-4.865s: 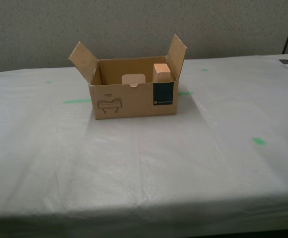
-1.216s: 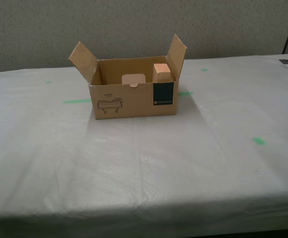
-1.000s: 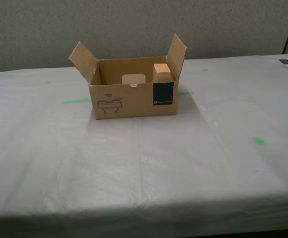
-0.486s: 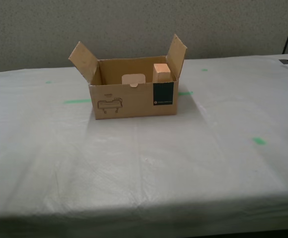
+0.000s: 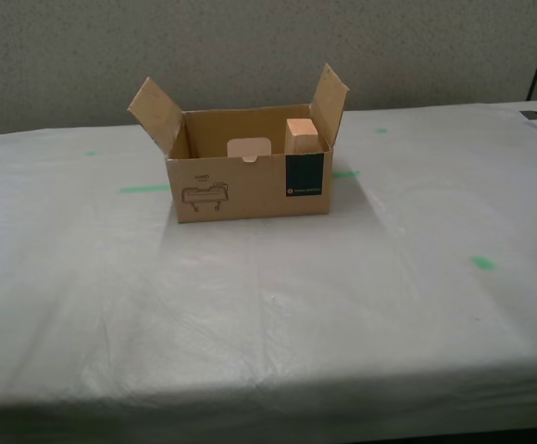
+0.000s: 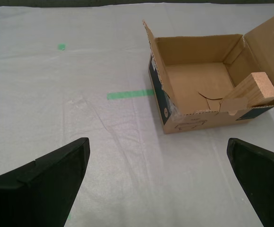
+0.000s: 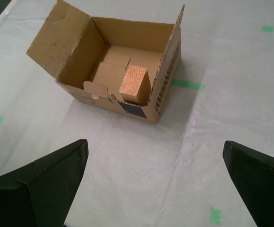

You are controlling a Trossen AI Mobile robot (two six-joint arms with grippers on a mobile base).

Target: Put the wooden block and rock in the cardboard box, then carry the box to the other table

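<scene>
The cardboard box (image 5: pixel 250 185) stands open on the sheet-covered table (image 5: pixel 343 305), side flaps raised, teal label facing the exterior camera. The wooden block (image 5: pixel 302 135) leans inside it at the end towards the exterior view's right, also seen as the block (image 6: pixel 252 90) and the block (image 7: pixel 134 85). The rock is hidden from all views. My first gripper (image 7: pixel 155 144) hangs open, apart from the box (image 7: pixel 167 66). My second gripper (image 6: pixel 158 144) is open too, short of the box (image 6: pixel 193 120). Neither arm shows in the exterior view.
Green tape marks (image 5: pixel 483 264) dot the wrinkled whitish sheet, with a strip (image 5: pixel 143 189) beside the box. A grey partition wall (image 5: pixel 250 46) runs behind the table. A small dark item (image 5: pixel 532 115) lies at the far corner on the exterior view's right.
</scene>
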